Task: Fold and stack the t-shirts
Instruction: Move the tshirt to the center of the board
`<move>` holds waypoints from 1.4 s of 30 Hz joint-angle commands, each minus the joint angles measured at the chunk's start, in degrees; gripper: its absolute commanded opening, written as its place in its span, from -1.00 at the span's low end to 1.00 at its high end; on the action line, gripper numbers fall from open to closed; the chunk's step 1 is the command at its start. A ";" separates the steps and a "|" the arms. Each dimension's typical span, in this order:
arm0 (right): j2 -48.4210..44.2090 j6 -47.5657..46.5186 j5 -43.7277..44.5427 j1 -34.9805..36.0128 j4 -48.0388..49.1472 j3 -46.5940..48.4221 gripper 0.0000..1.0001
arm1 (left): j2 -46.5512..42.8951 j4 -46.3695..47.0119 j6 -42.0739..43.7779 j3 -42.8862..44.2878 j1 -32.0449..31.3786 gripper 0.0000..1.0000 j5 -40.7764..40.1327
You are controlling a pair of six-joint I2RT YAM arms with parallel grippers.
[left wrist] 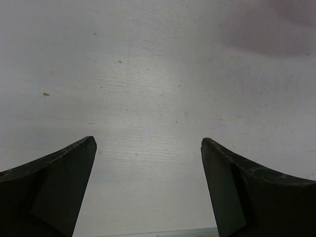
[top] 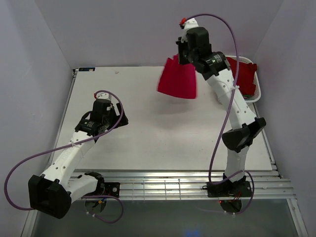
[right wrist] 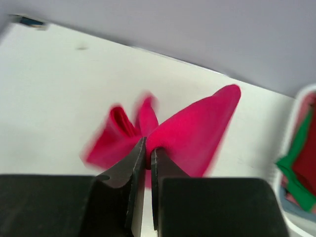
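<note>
A crimson t-shirt (top: 177, 79) hangs in the air above the back of the table, bunched at its top edge. My right gripper (top: 181, 54) is shut on that edge; in the right wrist view the cloth (right wrist: 192, 131) spreads out beyond the pinching fingers (right wrist: 129, 168), and the gripper (right wrist: 149, 148) shows no gap. More t-shirts lie in the basket at the right: dark red (top: 245, 79) from above, green (right wrist: 296, 173) and red in the right wrist view. My left gripper (left wrist: 148, 143) hovers open over bare table, at the left (top: 116, 117) from above, holding nothing.
The white plastic basket (top: 257, 83) stands at the back right corner of the white table (top: 163, 138). Grey walls close the back and sides. A slatted metal rail (top: 173, 185) runs along the near edge between the arm bases.
</note>
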 commanded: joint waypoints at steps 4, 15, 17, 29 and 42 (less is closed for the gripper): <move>-15.83 5.06 1.88 6.63 6.03 -10.62 -0.85 | -1.24 1.10 -0.53 0.03 0.04 0.96 0.09; -28.42 10.60 8.58 6.63 7.96 -56.77 -0.82 | -7.22 -0.48 -1.76 -2.07 0.04 0.96 1.76; -28.60 11.48 3.93 6.81 10.86 -65.80 -0.84 | -9.06 -0.74 -2.38 -3.48 -0.04 0.96 2.19; -20.08 19.64 15.67 14.45 -1.41 -65.16 -0.42 | -12.14 -2.15 -4.13 -4.89 0.04 0.96 9.03; -26.14 19.22 -5.14 36.07 5.41 -66.73 -0.20 | -12.05 -0.74 -10.73 -13.50 -1.27 0.91 12.05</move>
